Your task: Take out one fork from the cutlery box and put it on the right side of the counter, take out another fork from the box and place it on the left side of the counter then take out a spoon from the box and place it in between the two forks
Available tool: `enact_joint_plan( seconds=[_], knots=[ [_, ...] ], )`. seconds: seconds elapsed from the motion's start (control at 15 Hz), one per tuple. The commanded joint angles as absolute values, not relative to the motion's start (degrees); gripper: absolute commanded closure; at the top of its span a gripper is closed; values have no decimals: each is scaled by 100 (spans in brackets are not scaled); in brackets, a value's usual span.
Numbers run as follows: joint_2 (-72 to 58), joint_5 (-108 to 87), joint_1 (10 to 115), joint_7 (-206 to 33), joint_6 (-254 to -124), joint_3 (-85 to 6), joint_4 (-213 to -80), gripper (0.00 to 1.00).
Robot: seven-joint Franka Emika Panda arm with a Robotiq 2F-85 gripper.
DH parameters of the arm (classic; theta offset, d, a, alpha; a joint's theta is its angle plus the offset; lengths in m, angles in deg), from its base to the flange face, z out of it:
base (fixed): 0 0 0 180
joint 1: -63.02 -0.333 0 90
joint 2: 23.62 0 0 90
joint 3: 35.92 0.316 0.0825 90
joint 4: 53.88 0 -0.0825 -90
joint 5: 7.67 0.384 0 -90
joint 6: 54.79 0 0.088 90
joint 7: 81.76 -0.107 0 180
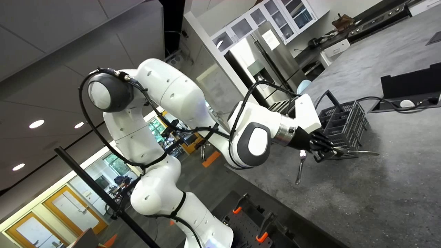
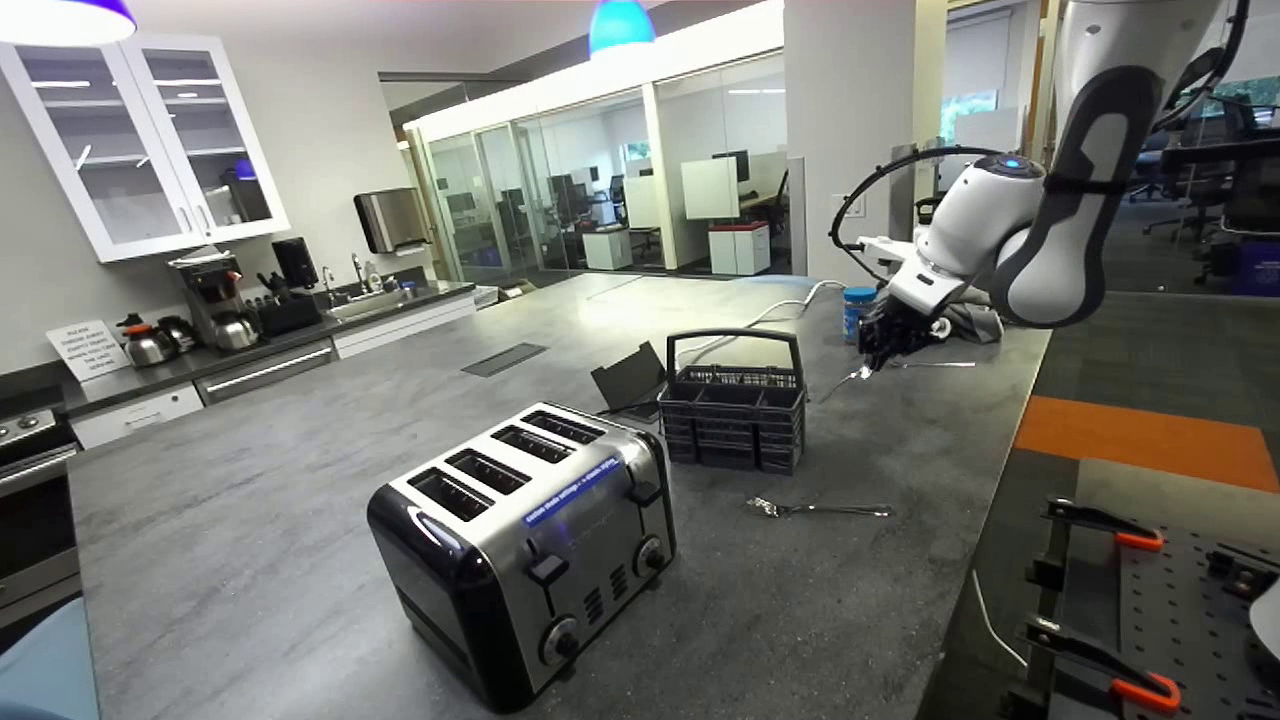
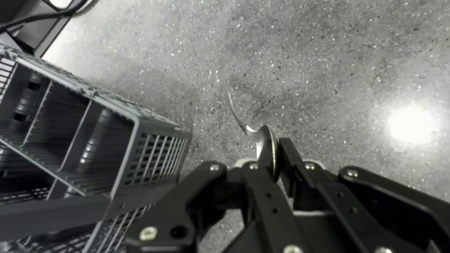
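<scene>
Toaster [image 2: 530,560], foremost; cutlery set beyond, spoon [image 3: 259,136] not yet laid.
Next after it, one fork [image 2: 812,509], flat, handle toward the table's [image 2: 800,610] robot-side edge, probably the left place; then cutlery box [image 2: 735,432], upright, loop raised, set back from that edge, presumably for reach from above; spoon low over the table beside the box, fingers [image 3: 262,196] clamped on its bowl, likely to leave the handle free, tip contact unclear; farthest, slim utensil [image 2: 940,365], head indistinct, near that edge, presumably the right-hand fork, leaving the middle for the spoon.
</scene>
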State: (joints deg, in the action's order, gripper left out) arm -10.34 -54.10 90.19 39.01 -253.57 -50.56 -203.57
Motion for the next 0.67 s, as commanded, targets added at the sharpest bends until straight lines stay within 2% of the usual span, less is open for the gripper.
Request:
enact_joint_plan(
  seconds=[0.0,0.2,0.27,0.53,0.6],
  knots=[
    [-1217,-5824,9539,3831,-25356,-4649,-20134,98],
    [-1165,-5828,9642,3849,-25355,-4585,-19949,98],
    [-1085,-5742,9541,3894,-25352,-4659,-20014,92],
    [-1084,-5742,9555,3894,-25349,-4658,-19953,92],
    [-1084,-5742,9555,3894,-25349,-4658,-19953,98]
  ],
)
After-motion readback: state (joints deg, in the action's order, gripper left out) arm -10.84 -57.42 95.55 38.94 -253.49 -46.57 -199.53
